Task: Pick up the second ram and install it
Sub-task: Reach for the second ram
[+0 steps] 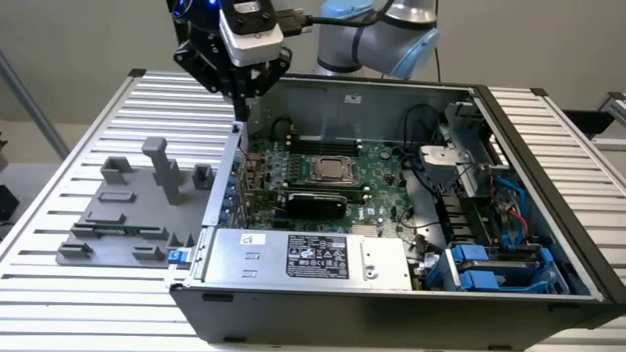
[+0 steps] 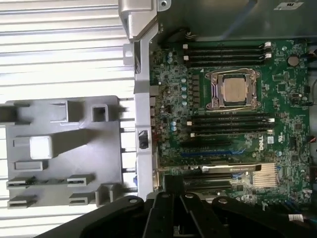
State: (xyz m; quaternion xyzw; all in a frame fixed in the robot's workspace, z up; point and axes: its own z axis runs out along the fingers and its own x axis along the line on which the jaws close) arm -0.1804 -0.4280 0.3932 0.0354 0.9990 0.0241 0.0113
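The second ram I cannot pick out for certain; a thin dark strip (image 1: pixel 240 114) standing edge-on in the grey fixture's slot may be it. The claw is clamped shut. The claw hovers above the open computer case's (image 1: pixel 323 315) wall, between the motherboard (image 1: pixel 382 158) and the grey fixture (image 1: pixel 117 220) on the counter (image 1: pixel 78 293).

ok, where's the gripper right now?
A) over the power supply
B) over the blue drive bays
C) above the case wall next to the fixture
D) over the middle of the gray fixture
C: in the exterior view the gripper hangs above the case wall, and the wrist view looks down on that wall with the fixture on one side and the motherboard on the other.
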